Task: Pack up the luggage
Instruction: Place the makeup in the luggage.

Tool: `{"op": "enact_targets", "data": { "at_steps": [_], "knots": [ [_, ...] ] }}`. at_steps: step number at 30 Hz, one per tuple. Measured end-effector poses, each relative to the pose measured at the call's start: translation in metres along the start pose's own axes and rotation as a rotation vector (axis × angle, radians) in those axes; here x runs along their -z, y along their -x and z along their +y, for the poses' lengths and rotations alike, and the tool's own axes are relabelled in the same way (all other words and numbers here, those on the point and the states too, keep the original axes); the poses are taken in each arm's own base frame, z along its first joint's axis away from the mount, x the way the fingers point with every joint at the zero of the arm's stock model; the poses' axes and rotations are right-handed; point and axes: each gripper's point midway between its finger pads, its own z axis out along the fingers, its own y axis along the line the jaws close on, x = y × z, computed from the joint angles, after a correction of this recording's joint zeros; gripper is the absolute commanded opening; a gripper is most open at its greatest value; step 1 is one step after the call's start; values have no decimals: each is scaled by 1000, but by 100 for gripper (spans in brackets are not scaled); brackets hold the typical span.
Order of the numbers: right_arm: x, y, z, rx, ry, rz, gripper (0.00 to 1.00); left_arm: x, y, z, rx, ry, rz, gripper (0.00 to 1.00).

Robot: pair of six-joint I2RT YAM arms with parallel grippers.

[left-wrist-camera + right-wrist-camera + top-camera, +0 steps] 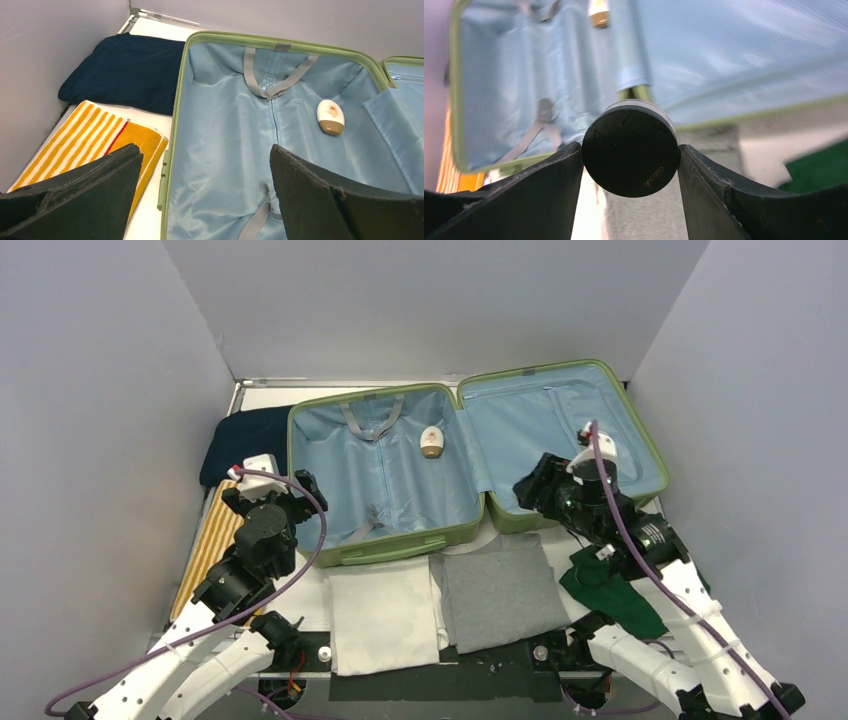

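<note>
1. Top view: the luggage (385,545) lies open at mid-frame on the bench (280,395), both blue-lined halves facing up, with a small white bottle (431,442) in its left half. A navy cloth (245,435) and a striped towel (205,540) lie at frame left. A white cloth (380,615), a grey cloth (500,590) and a green cloth (615,595) line the bottom. The right pincer (535,490) hangs at the right half's lower edge.
2. Left wrist view: the left pincer (205,170) gapes wide and holds nothing, its fingers at the lower corners. The luggage fills the centre and right, the bottle at right; the navy cloth sits upper left, the towel beneath it.
3. Right wrist view: the right pincer (630,147) is clamped on a black round jar (629,160), both fingers touching its sides. The luggage blurs across the top.
</note>
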Motion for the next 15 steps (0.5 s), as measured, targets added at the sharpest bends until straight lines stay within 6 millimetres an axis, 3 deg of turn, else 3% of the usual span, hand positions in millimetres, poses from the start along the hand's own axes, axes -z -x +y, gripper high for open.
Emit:
{"op": "enact_targets", "data": {
  "at_steps": [3, 5, 10, 13, 15],
  "knots": [
    [-11, 2, 41, 100, 153, 38, 0, -1, -2, -1, -9, 3, 7, 97],
    [-24, -4, 80, 207, 244, 74, 0, -3, -4, -2, -16, 5, 13, 97],
    [-69, -54, 173, 503, 354, 176, 0, -5, -8, -2, -32, 17, 23, 97],
    [-105, -83, 192, 578, 337, 232, 0, -6, -9, -1, -39, 25, 25, 97],
    [-137, -96, 186, 588, 282, 269, 0, -6, -9, 0, -41, 32, 23, 97]
  ]
}}
